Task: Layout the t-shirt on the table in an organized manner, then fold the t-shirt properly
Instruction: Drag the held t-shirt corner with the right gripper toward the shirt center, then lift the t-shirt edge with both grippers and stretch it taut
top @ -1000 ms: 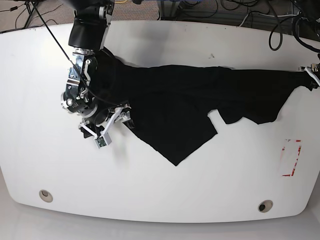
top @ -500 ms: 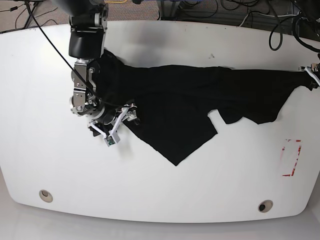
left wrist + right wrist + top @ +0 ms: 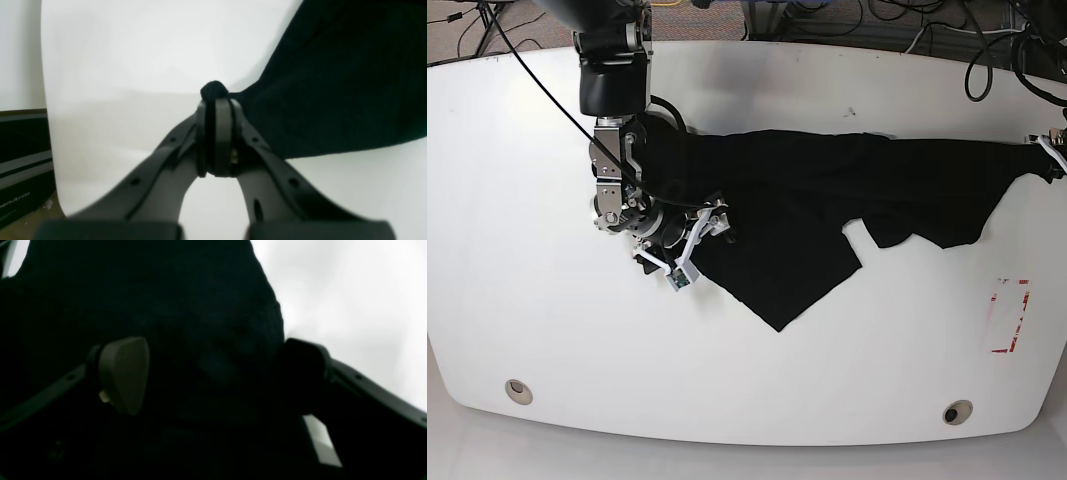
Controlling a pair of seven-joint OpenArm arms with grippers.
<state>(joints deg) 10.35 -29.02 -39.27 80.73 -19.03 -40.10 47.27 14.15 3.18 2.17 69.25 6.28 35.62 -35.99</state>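
Note:
The black t-shirt (image 3: 827, 200) lies stretched out sideways across the white table (image 3: 757, 370), one pointed flap hanging toward the front; its print is hidden. My right gripper (image 3: 695, 250) is open at the shirt's left edge. In the right wrist view the t-shirt (image 3: 166, 290) fills the space between and under the spread fingers (image 3: 123, 373) of the right gripper (image 3: 213, 373). At the table's far right edge, my left gripper (image 3: 1052, 145) is shut on the shirt's corner. In the left wrist view the left gripper (image 3: 215, 103) pinches a tuft of the t-shirt (image 3: 333, 83).
Two round grommet holes (image 3: 519, 390) (image 3: 957, 411) sit near the front edge. A red-outlined rectangle (image 3: 1010, 315) marks the right side. Cables lie behind the table's back edge. A dark box (image 3: 20, 166) shows beyond the table edge in the left wrist view.
My right gripper has slid rightward along the shirt's left edge, staying open. The left gripper has not moved.

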